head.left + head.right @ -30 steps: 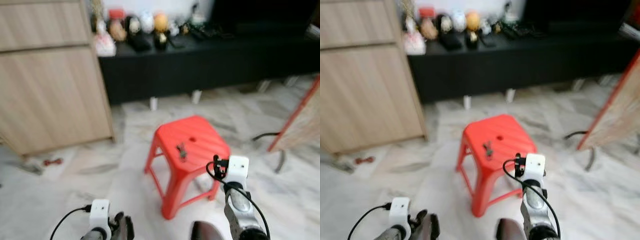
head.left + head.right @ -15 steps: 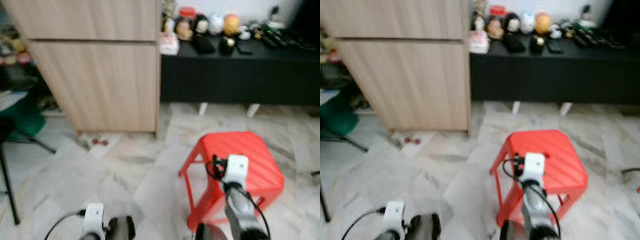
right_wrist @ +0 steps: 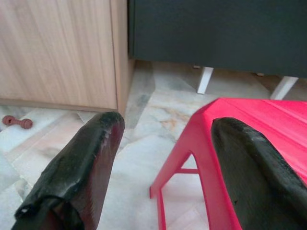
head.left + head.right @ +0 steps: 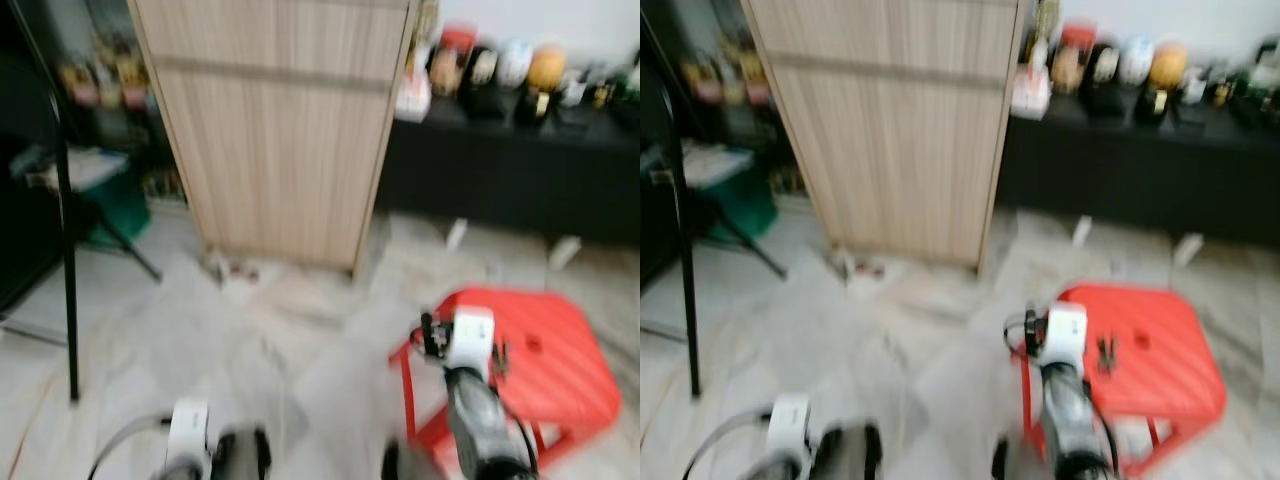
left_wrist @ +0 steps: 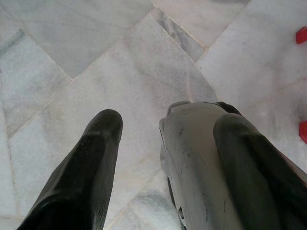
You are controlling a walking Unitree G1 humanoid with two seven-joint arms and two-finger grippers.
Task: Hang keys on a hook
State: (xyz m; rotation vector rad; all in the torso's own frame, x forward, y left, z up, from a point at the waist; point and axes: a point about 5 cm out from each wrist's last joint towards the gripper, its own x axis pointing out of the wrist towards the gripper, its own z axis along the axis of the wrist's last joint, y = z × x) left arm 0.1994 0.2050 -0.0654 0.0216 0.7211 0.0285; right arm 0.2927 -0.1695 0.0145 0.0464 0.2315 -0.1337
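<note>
We record a blurred head view of a room floored in pale grey-veined marble tiles (image 4: pixel 200 330). A tall light-wood cabinet (image 4: pixel 280 120) stands ahead, and to its right runs a long black low shelf unit (image 4: pixel 510 170) on short white legs, its top crowded with small figurines and jars (image 4: pixel 500 75) too blurred to identify. Left of the cabinet we note a dark metal stand (image 4: pixel 65 230) and a green object (image 4: pixel 115 200) in a dim recess. A small red item (image 3: pixel 17 121) lies on the floor at the cabinet's foot.

A red plastic stool (image 4: pixel 1140 370) stands on the tiles at lower right. The keys (image 4: pixel 1105 350) lie on its seat, a small dark shape near a hole in the seat; detail cannot be made out.

The right claw (image 3: pixel 165 167) is held before the stool's near corner, its two black fingers apart with nothing between them. The left claw (image 5: pixel 165 167) hangs low over bare tile, fingers likewise apart and empty, beside a grey rounded part of the robot's body (image 5: pixel 196 153).
</note>
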